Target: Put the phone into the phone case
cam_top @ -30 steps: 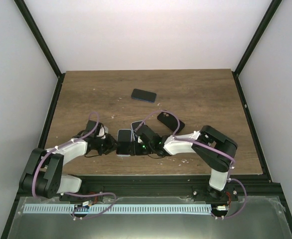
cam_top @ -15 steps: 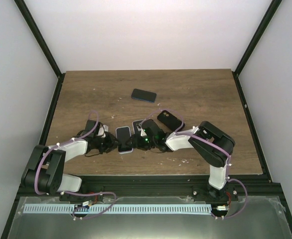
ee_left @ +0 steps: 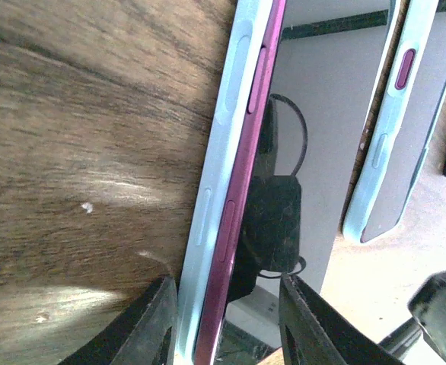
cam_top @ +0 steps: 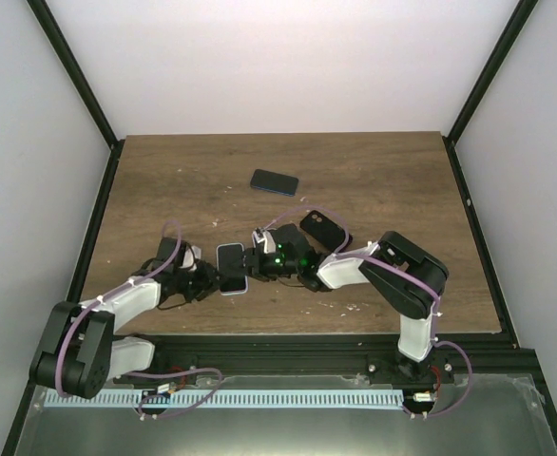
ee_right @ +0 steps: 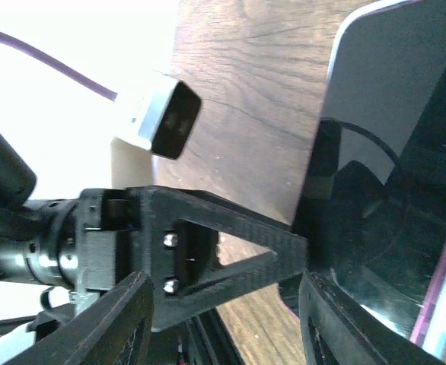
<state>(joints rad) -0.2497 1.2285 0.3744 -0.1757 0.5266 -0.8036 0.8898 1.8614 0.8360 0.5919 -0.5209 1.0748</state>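
The phone (cam_top: 231, 268), with a magenta rim and dark screen, sits in a light-blue phone case (ee_left: 208, 190) at the table's near middle. My left gripper (cam_top: 209, 275) is open around its left edge. In the left wrist view the left gripper (ee_left: 223, 323) has one finger under the case and the other on the screen. My right gripper (cam_top: 258, 261) is at the phone's right edge. In the right wrist view the right gripper (ee_right: 227, 327) is part open, with the phone (ee_right: 390, 198) by its right finger and the left arm's finger between its jaws.
A second phone in a light-blue case (cam_top: 259, 237) (ee_left: 390, 129) lies just behind the right gripper. A black phone case (cam_top: 324, 228) lies to the right, and a dark phone (cam_top: 274, 181) lies further back in the middle.
The phone in its case has shifted left and slightly away from the near edge with both grippers. The right gripper followed it leftward.
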